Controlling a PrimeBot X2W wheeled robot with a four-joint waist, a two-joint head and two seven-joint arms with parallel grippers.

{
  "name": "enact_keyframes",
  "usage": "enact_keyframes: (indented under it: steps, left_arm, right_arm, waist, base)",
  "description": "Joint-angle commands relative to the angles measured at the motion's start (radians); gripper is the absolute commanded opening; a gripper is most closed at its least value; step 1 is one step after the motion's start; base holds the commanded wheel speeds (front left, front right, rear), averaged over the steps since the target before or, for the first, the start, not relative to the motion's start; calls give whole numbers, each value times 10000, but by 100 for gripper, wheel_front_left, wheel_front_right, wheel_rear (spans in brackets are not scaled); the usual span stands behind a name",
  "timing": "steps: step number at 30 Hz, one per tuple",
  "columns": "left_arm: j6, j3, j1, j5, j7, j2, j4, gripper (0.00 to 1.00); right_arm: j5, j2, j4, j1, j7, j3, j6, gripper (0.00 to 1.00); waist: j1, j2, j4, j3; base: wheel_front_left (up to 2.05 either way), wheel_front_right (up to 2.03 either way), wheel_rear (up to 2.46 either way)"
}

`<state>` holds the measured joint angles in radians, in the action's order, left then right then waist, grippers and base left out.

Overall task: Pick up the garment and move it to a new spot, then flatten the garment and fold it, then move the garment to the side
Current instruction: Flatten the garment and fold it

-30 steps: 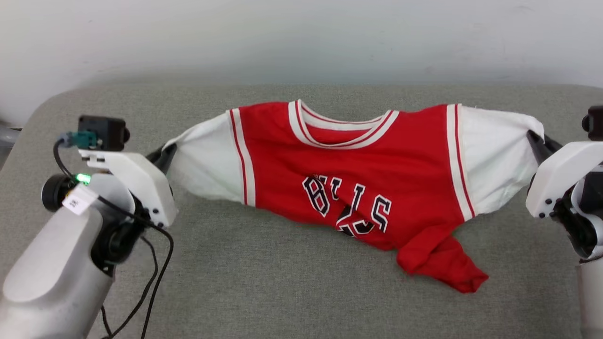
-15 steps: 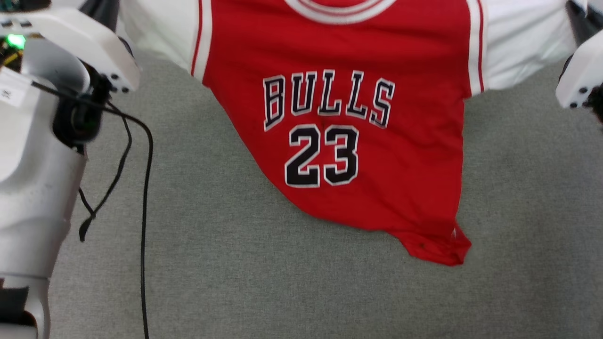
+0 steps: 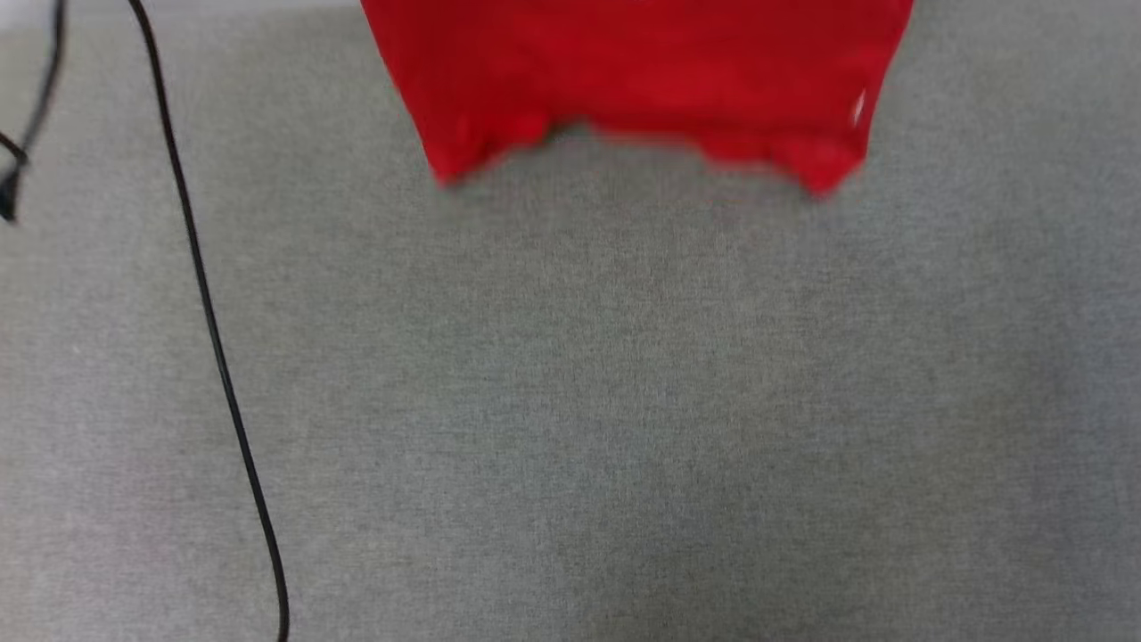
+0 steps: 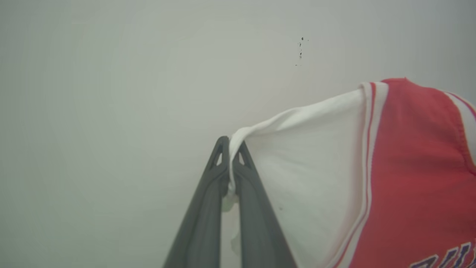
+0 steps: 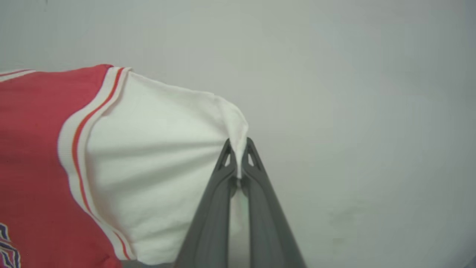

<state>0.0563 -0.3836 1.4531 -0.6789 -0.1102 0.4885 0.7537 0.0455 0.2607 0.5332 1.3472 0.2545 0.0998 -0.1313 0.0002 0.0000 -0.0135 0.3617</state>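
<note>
The left gripper (image 4: pixel 230 144) has its dark fingers (image 4: pixel 202 216) pinched on one white sleeve of the soft red jersey garment (image 4: pixel 409 167); the right gripper (image 5: pixel 238 143) clamps the other, so it hangs spread, hem above the grey fabric counter (image 3: pixel 570 401), ready for moving.

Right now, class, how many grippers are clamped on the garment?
2. The left gripper pinches the tip of one white sleeve of the garment. The right gripper pinches the tip of the other white sleeve. None seems hidden.
</note>
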Motion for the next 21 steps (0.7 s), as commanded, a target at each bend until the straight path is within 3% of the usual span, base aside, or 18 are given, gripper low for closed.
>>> enact_keyframes:
  steps: [1,12,21]
  left_arm:
    - [56,11,212,16,-44,30,59,0]
    - [464,143,1925,-142,-356,211,749,0]
    - [681,38,1306,-625,-665,43,1685,0]
  right_arm:
    - [-73,52,80,304,-71,42,10,0]
    - [-338,-241,1155,2757,-735,-52,10,0]
    - [-12,-578,2776,2917,-1558,-102,10,0]
  waist:
    - [-2,0,-45,406]
    - [-2,0,-146,2069]
    - [-2,0,-96,2891]
  base:
    - [0,0,0]
    - [0,0,0]
    - [0,0,0]
